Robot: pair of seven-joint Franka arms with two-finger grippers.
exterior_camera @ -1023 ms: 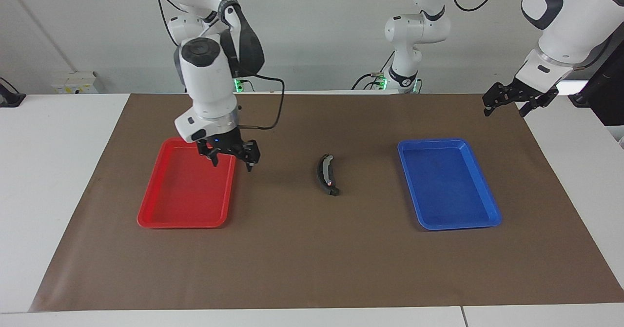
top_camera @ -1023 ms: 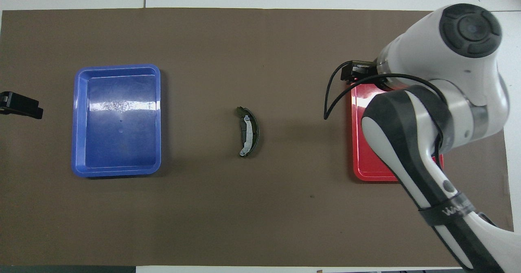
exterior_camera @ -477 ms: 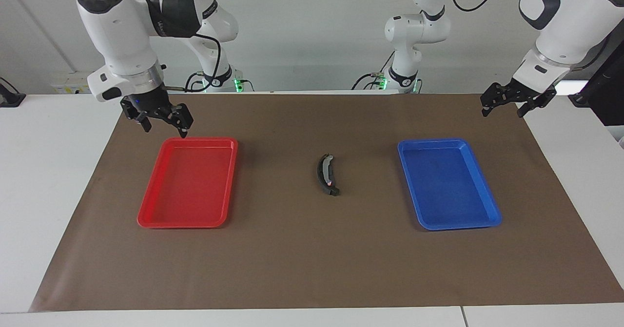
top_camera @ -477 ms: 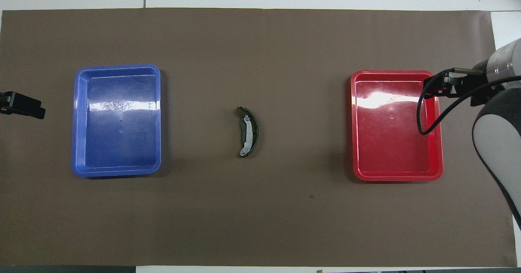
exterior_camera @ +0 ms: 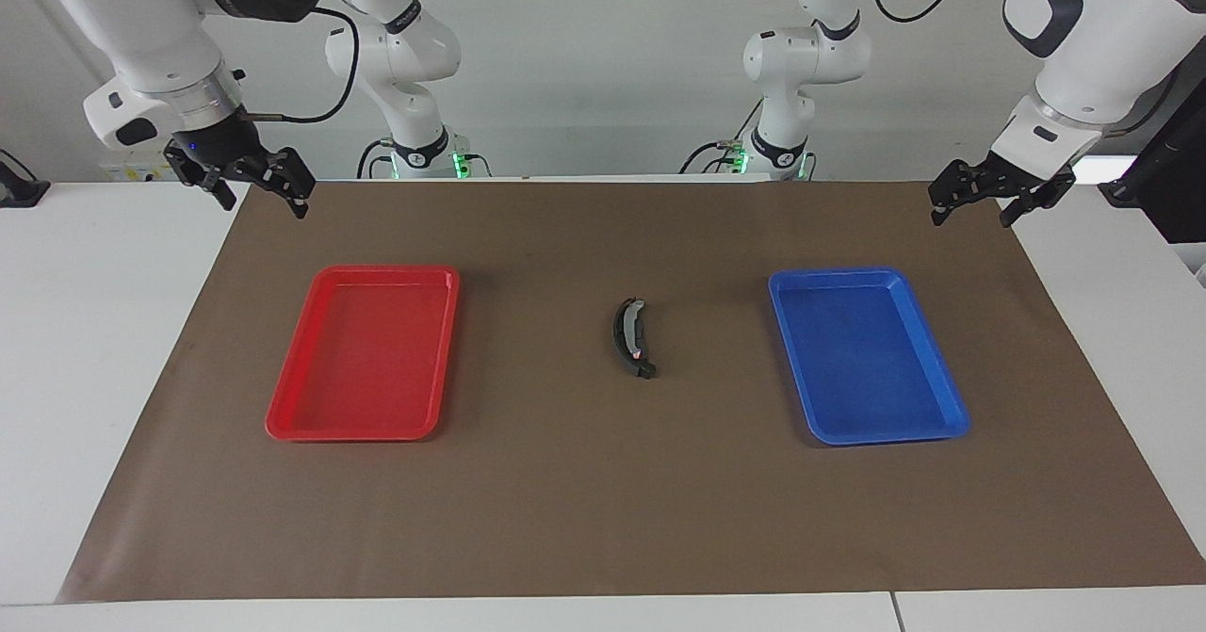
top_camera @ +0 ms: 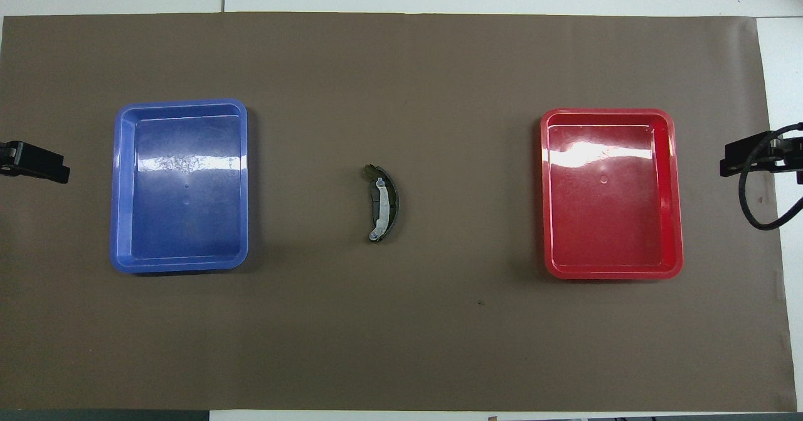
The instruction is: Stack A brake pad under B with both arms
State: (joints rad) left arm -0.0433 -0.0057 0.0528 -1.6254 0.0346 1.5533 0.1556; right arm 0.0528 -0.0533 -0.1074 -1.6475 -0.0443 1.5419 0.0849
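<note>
bright even overhead light, sharp frames, white glare patches on red tray (top_camera: 586, 151) and blue tray (top_camera: 179, 162), soft short shadows.

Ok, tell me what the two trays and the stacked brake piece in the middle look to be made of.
Red tray and blue tray: probably moulded plastic, glossy, since both throw bright glare patches from their floors. Brake piece: a dull, dark, curved body, possibly friction material on a backing, with a pale silvery strip on top that looks like bare metal. It lies on the matte brown mat, likely paper or thin sheet.
</note>
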